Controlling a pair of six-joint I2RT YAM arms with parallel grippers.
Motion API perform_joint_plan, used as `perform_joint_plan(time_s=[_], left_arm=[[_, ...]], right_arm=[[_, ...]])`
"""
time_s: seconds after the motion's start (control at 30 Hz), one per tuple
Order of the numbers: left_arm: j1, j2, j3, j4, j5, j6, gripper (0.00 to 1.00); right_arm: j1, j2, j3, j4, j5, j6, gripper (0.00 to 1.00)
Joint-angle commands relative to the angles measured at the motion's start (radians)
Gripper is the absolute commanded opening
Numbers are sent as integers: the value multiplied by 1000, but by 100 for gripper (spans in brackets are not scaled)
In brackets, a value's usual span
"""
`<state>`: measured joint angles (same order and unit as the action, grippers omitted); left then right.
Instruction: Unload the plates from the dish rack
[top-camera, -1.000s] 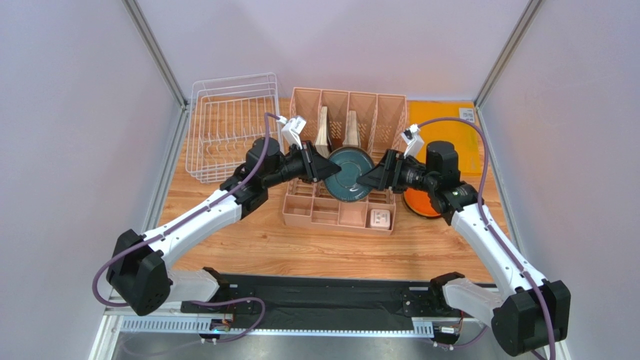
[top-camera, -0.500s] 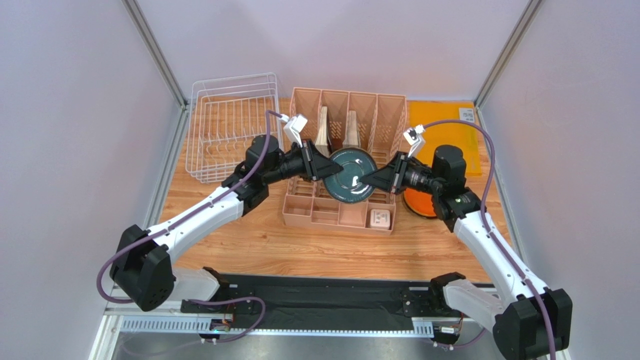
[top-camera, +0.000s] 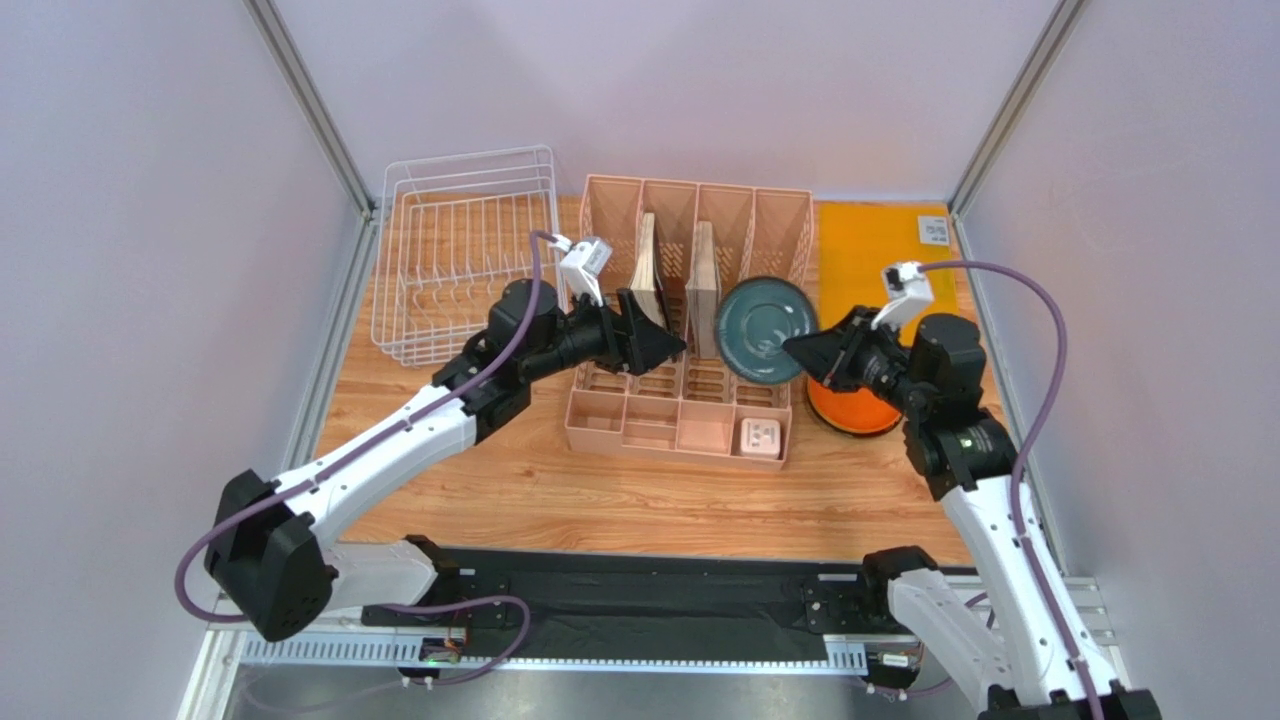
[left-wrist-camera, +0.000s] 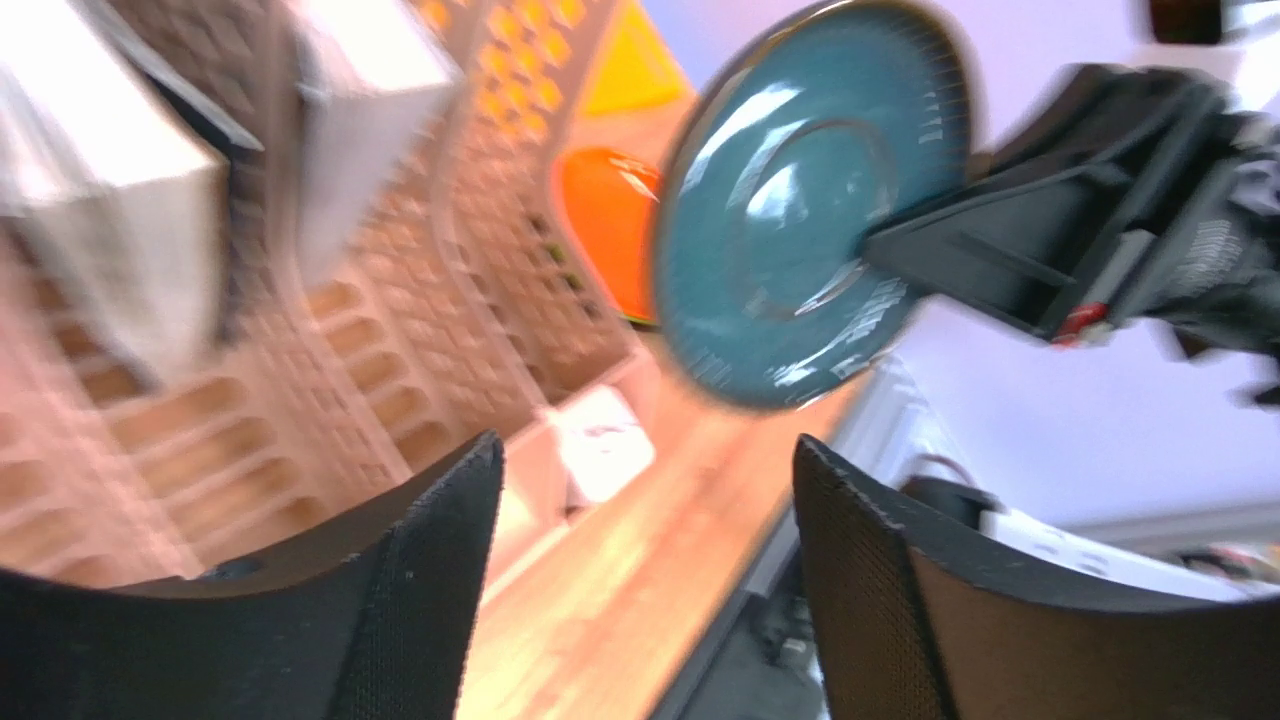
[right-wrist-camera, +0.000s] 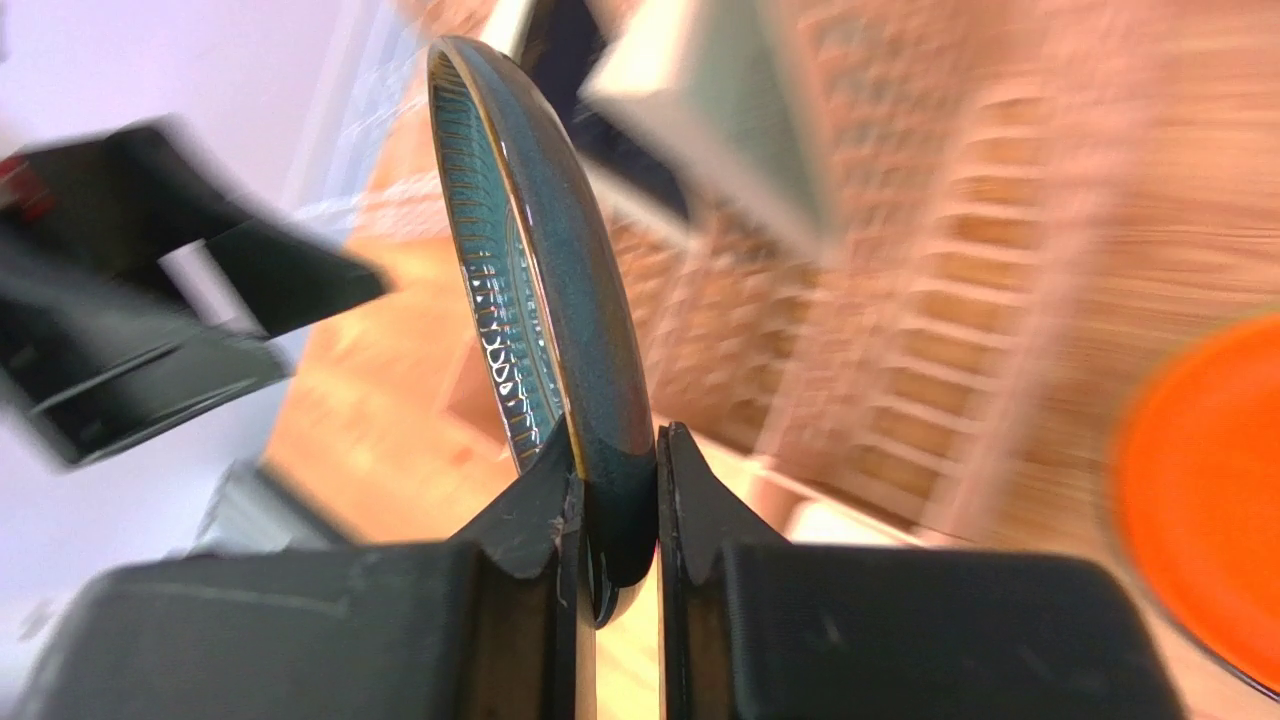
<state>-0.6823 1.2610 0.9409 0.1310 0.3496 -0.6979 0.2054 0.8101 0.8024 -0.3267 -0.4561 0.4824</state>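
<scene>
My right gripper (top-camera: 800, 354) is shut on the rim of the dark slate blue plate (top-camera: 763, 329), holding it tilted above the right end of the pink organiser. In the right wrist view the plate's rim (right-wrist-camera: 559, 300) is pinched between both fingers of the right gripper (right-wrist-camera: 619, 450). My left gripper (top-camera: 652, 333) stands open and empty a short way left of that plate (left-wrist-camera: 812, 195), its jaws wide apart in the left wrist view (left-wrist-camera: 646, 458). An orange plate (top-camera: 836, 408) lies on the table under the right wrist. The white wire dish rack (top-camera: 451, 263) sits at the back left.
The pink slotted organiser (top-camera: 679, 423) fills the middle, with two beige boards (top-camera: 648, 270) upright in its slots and a small white item (top-camera: 759, 438) in a front compartment. An orange mat (top-camera: 887, 248) lies at the back right. Walls close in on both sides.
The left gripper opened and let go of the blue plate. The right gripper shut on the plate and carried it right and up.
</scene>
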Motion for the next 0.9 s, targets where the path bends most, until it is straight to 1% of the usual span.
perform_joint_plan(time_s=[0.0, 0.03, 0.07, 0.1, 0.17, 0.2, 0.27, 0.3, 0.4, 0.5, 0.6, 0.7, 0.77, 0.87], left_arm=[[-2, -123, 47, -126, -235, 173, 80], [-2, -139, 47, -166, -273, 196, 93], [0, -173, 47, -206, -312, 246, 94], [-2, -189, 45, -221, -389, 271, 94], [-2, -241, 36, -249, -478, 323, 99], [-2, -258, 30, -269, -571, 337, 100], [0, -303, 6, -281, -651, 380, 100], [-2, -316, -1, -287, -717, 391, 100], [-2, -364, -33, -297, -811, 431, 100], [-2, -397, -60, -309, -876, 436, 100], [-2, -422, -93, -303, -908, 437, 100], [1, -428, -116, -295, -923, 440, 100], [4, -419, -123, -289, -914, 449, 100], [16, -400, -117, -297, -884, 449, 100]], right_arm=[[-98, -112, 136, -148, 227, -111, 0], [-115, -118, 149, -207, 258, -119, 0], [-145, -127, 158, -233, 325, -125, 0], [-159, -134, 170, -259, 362, -125, 0], [-194, -134, 172, -311, 443, -125, 0], [-196, -129, 169, -325, 454, -122, 0], [-254, -114, 156, -351, 526, -99, 0], [-270, -94, 152, -357, 530, -93, 0], [-336, -37, 133, -362, 482, -59, 0], [-392, 29, 115, -350, 416, -50, 0], [-434, 78, 86, -304, 330, -35, 0], [-439, 136, 46, -249, 281, 1, 0], [-439, 168, 12, -174, 222, 22, 0], [-439, 205, -34, -106, 221, 51, 0]])
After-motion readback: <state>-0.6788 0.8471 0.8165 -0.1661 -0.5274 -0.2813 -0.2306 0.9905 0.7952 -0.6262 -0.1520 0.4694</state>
